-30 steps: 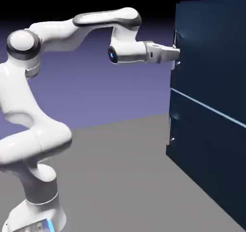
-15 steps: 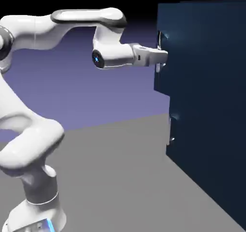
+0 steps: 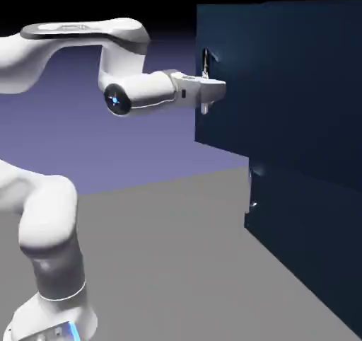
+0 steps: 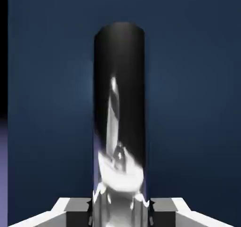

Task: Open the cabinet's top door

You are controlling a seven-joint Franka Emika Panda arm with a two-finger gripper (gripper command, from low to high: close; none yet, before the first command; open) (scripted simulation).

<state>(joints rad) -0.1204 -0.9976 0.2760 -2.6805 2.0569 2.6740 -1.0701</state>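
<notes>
Two navy panels make up the front of the tall dark navy-blue cabinet [image 3: 304, 191] at the exterior view's right; the top door [image 3: 283, 85], the taller flat navy panel, stands swung out from the cabinet body, its handle-side edge well forward of the shorter navy lower panel [image 3: 297, 240], which lies flush and shut with its small silver handle [image 3: 253, 191] at its near edge; the white two-finger gripper [image 3: 206, 93] reaches level from the left and meets the top door's short silver bar handle [image 3: 206, 62] at that free edge, the handle's upper end showing just above the fingers.

In the hand view the handle [image 4: 119, 127] fills the middle as a glossy dark cylinder with pale reflections, running up from the bottom edge against the flat navy of the door [image 4: 197, 80]; the grey fingertips [image 4: 75, 211] sit at the bottom on either side of it, pressed against its sides, so the pincer is closed down to the bar's width and has hold of the handle; a thin strip of violet backdrop shows at the far left edge.

The white arm [image 3: 71, 39] stretches across the upper left of the exterior view, its forearm level, above the grey floor [image 3: 170, 262].
</notes>
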